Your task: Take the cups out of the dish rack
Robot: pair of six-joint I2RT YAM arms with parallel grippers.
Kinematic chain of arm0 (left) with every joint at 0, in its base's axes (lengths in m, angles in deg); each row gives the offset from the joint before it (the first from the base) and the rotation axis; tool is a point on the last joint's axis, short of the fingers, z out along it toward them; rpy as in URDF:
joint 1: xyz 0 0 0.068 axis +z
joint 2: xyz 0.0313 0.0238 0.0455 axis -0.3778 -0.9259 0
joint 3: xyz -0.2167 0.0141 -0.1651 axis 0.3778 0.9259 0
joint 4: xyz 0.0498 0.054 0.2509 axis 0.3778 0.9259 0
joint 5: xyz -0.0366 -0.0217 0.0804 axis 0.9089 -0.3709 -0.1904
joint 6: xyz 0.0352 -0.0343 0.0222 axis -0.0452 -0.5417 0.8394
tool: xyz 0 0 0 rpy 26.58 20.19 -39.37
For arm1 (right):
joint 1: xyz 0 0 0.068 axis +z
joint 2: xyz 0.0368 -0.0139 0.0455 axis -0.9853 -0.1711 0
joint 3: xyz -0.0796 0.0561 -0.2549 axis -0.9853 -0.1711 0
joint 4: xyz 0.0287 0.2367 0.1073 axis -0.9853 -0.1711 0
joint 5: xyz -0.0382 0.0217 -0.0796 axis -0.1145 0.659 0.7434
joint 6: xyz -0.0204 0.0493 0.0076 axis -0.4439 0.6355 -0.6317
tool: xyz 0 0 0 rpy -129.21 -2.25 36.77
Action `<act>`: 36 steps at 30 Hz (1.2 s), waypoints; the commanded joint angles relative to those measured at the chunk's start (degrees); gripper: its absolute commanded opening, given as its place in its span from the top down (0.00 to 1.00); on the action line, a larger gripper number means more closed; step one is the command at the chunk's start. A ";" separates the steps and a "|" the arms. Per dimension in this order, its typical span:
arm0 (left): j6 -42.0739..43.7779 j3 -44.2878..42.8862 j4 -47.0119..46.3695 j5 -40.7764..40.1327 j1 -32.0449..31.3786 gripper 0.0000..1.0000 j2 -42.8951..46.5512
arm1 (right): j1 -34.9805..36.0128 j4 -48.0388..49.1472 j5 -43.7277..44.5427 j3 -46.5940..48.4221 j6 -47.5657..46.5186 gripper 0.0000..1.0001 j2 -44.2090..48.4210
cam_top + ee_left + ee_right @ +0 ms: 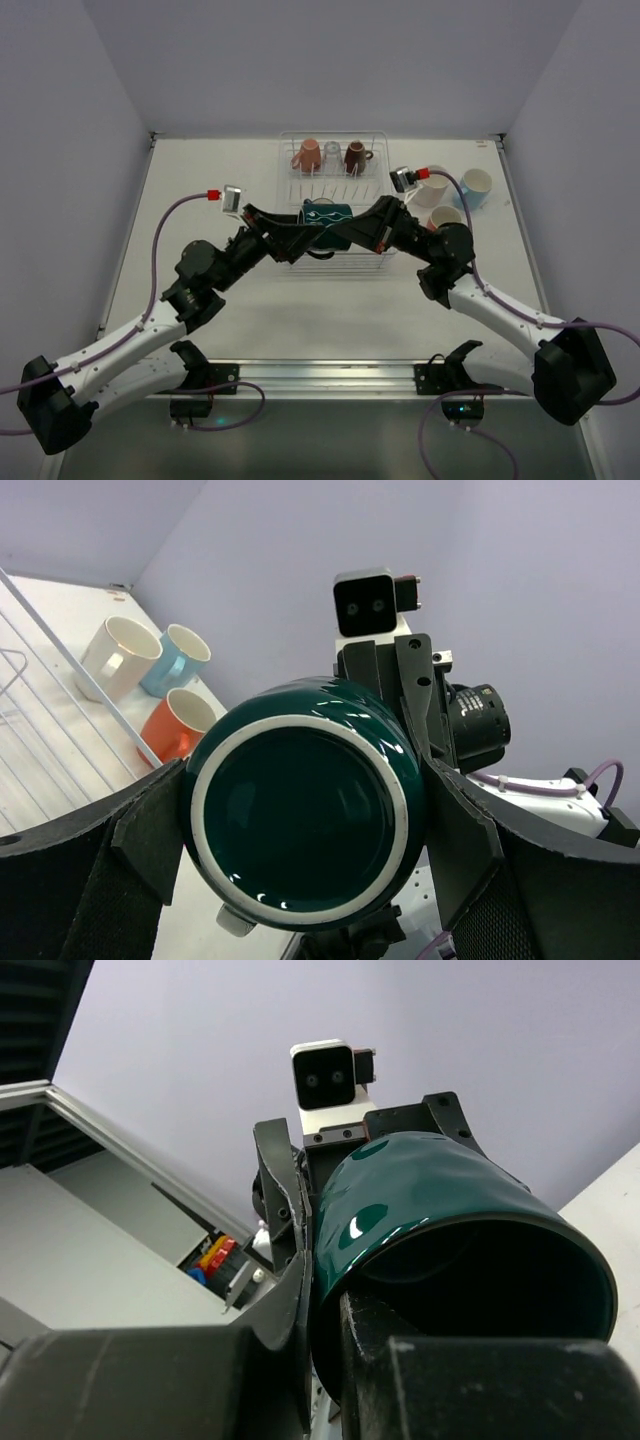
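Observation:
The dark green cup hangs above the front part of the white wire dish rack, held between both grippers. My left gripper clasps its sides; in the left wrist view its pads touch both sides of the cup, base towards the camera. My right gripper pinches the cup's wall, one finger inside the mouth and one outside. A salmon pink cup, a clear glass and a dark brown cup stand in the rack's back row.
A cream-white cup, a light blue cup and an orange cup stand on the table right of the rack; they also show in the left wrist view. Grey walls enclose the table on three sides.

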State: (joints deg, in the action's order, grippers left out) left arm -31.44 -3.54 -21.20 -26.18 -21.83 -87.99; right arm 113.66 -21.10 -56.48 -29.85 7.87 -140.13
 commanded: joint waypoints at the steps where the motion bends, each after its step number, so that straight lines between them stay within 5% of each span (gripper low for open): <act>1: 2.61 -1.69 -3.15 -1.28 0.26 0.25 1.55 | -0.47 4.71 2.14 -0.74 -0.10 1.00 1.09; 5: 9.02 -8.43 12.20 -10.99 0.26 0.03 4.53 | -1.35 -16.85 1.25 2.92 -9.38 1.00 6.70; 6: 10.87 -10.20 16.07 -13.65 0.26 0.01 4.71 | -1.00 -38.41 2.83 5.65 -21.25 1.00 9.68; 9: 17.19 -14.77 33.63 -21.74 0.26 0.00 4.37 | 2.25 -69.62 17.36 13.75 -39.67 1.00 13.56; 15: 23.44 -14.61 44.03 -24.83 0.26 0.00 3.75 | 2.69 -98.61 30.25 15.70 -49.84 1.00 18.31; 24: 28.55 -19.88 49.95 -23.70 0.17 0.00 -5.38 | 9.01 -109.38 43.09 11.30 -45.90 1.00 13.94; 36: 28.20 -23.84 48.46 -23.87 0.17 0.00 -14.70 | 15.96 -103.15 52.50 9.37 -40.62 1.00 -1.70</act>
State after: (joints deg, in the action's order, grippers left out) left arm -4.84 -24.48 27.98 -50.00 -21.68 -100.78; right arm 129.31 -128.22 -8.97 -21.11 -34.38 -139.83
